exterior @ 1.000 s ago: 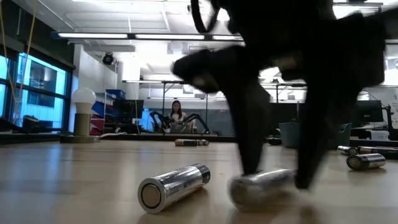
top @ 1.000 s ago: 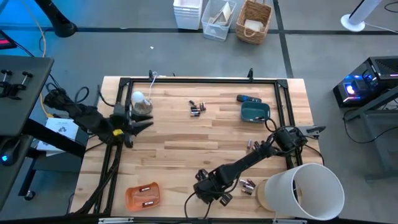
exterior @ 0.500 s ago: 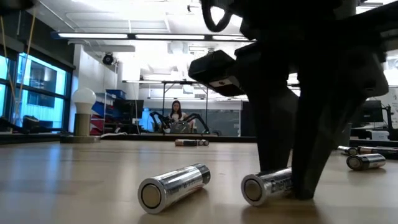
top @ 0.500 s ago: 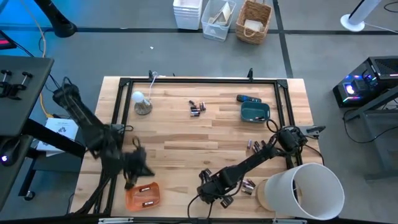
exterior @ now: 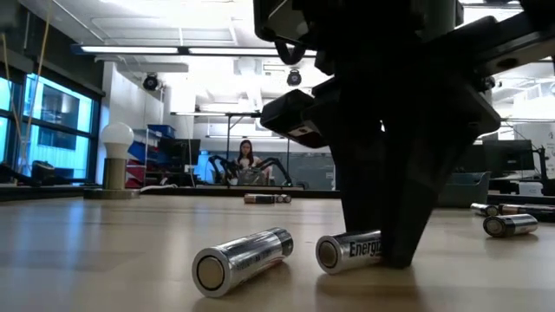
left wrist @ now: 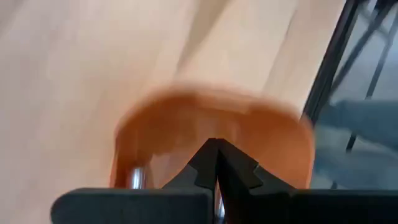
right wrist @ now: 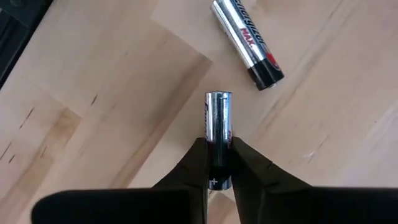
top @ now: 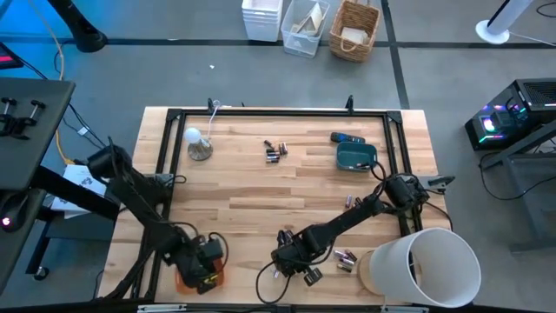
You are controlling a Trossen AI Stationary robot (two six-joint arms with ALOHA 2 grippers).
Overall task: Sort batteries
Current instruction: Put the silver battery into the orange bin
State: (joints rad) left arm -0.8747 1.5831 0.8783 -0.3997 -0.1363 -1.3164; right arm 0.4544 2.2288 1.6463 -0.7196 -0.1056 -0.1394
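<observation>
My right gripper (right wrist: 219, 144) is at the near middle of the table (top: 288, 261), shut on a silvery battery (right wrist: 219, 118) with a dark end. A second silvery battery (right wrist: 247, 42) lies on its side on the wood just beside it, and also shows in the low view (exterior: 243, 260). My left gripper (left wrist: 216, 149) is shut and hangs over the orange tray (top: 187, 280) at the near left. Two batteries lie in the tray. Whether anything is between the left fingers does not show. My right gripper pinches the battery's dark end (right wrist: 217, 163) between its two fingers (right wrist: 245, 163). The fingers come from above, pointing steeply down, and close across the battery, whose silvery end sticks out sideways from between them. In the low view the battery (exterior: 349, 251) lies about level at the table top; whether it is clear of the wood does not show.
More batteries lie near the white bucket (top: 426, 265), at the right (top: 352, 202) and at the far middle (top: 275, 151). A bulb on a stand (top: 196, 143) is far left. A teal bowl (top: 356, 156) and a dark blue bar (top: 346, 137) are far right.
My left gripper has swung from beside the bulb at the far left toward the table's near edge and now hangs over the orange tray. My right gripper has shut on the battery, which has slid a little toward the loose battery beside it.
</observation>
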